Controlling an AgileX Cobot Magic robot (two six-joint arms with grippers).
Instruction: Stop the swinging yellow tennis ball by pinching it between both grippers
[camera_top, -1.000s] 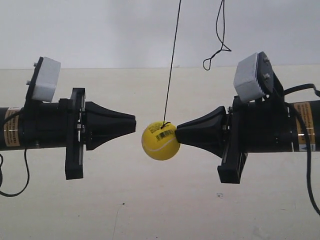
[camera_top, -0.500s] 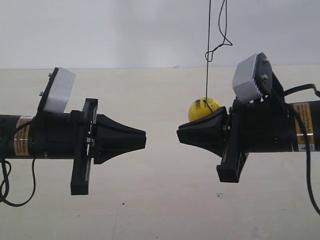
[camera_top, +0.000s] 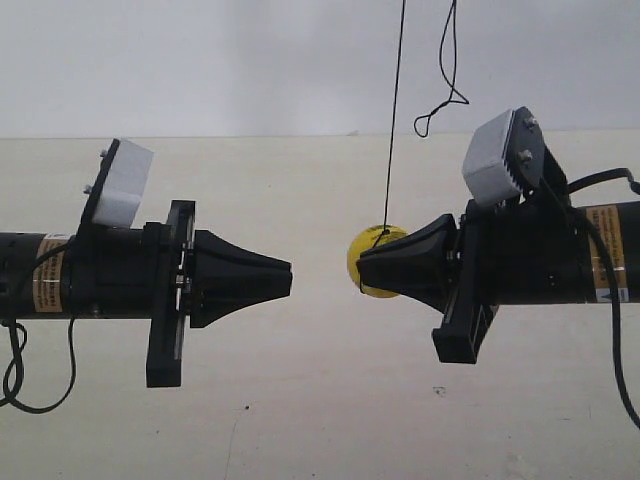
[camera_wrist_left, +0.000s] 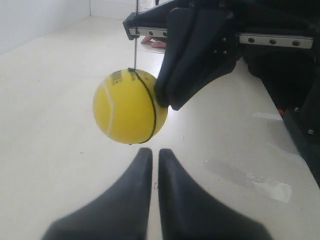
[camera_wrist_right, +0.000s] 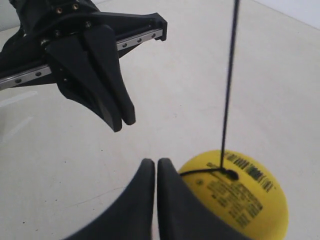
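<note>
Yellow and round, the tennis ball (camera_top: 362, 243) hangs in the air on a thin black string (camera_top: 393, 120). It is right beside the pointy tip of the black right gripper (camera_top: 360, 270), which hides part of it. The black pointy left gripper (camera_top: 290, 280) faces it across a gap and does not touch the ball. Each gripper's jaws are pressed close together, holding nothing.

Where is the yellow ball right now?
In the exterior view the yellow tennis ball hangs right of centre, partly behind the tip of the right pincer, with a gap to the left pincer.
</note>
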